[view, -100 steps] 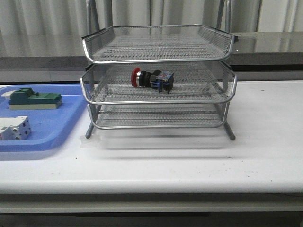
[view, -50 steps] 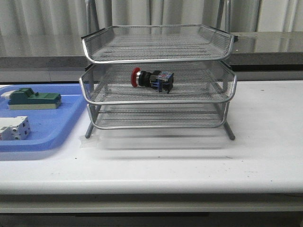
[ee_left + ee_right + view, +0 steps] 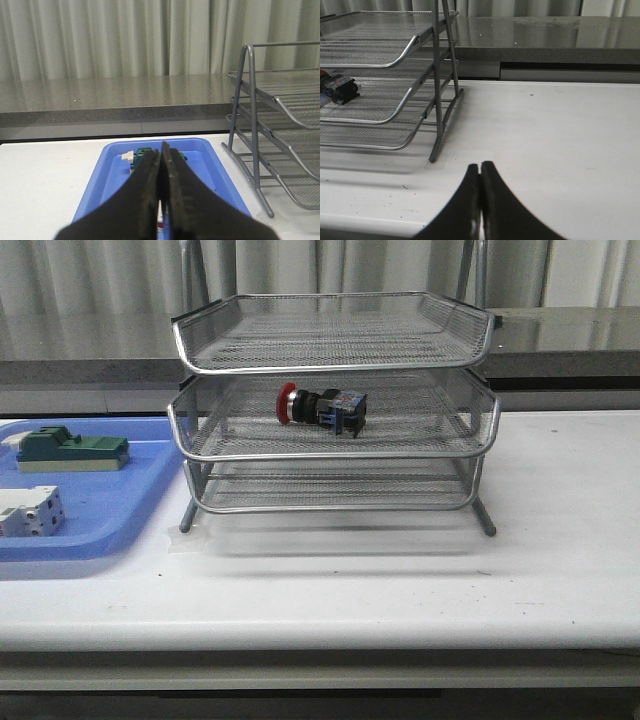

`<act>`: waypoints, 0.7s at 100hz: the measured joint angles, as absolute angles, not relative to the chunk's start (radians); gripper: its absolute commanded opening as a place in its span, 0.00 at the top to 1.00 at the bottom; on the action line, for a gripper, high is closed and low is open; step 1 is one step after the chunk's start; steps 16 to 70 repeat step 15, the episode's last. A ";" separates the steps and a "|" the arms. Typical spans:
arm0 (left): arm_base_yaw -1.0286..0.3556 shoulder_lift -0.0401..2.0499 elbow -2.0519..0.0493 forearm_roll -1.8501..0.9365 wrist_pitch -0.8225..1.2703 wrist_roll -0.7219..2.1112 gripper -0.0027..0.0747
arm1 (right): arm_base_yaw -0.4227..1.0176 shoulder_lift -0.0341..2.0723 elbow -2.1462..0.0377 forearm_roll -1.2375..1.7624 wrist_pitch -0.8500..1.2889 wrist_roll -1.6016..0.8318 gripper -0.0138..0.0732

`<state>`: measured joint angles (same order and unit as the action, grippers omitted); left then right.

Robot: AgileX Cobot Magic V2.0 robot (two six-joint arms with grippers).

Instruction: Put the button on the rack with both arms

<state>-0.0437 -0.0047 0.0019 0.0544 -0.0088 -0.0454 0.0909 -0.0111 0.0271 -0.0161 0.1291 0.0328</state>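
The button (image 3: 322, 406), with its red head, black body and blue rear block, lies on its side in the middle tier of the silver wire rack (image 3: 335, 455). Its end also shows in the right wrist view (image 3: 339, 89). Neither arm shows in the front view. My left gripper (image 3: 161, 155) is shut and empty, above the blue tray (image 3: 112, 165), apart from the rack (image 3: 280, 145). My right gripper (image 3: 480, 167) is shut and empty over bare table, to the right of the rack (image 3: 437, 125).
The flat blue tray (image 3: 110, 520) at the left holds a green-topped block (image 3: 72, 448) and a white blocky component (image 3: 30, 510). A grey ledge and curtains run behind the table. White table (image 3: 560, 540) lies right of and in front of the rack.
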 measured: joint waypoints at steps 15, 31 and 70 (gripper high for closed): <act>-0.044 -0.005 0.002 0.054 -0.009 -0.045 0.99 | 0.091 -0.011 0.027 -0.016 0.129 0.033 0.91; -0.044 -0.005 0.002 0.054 -0.009 -0.045 0.99 | 0.091 -0.011 0.027 -0.016 0.129 0.033 0.91; -0.044 -0.005 0.002 0.054 -0.009 -0.045 0.99 | 0.091 -0.011 0.027 -0.016 0.129 0.033 0.91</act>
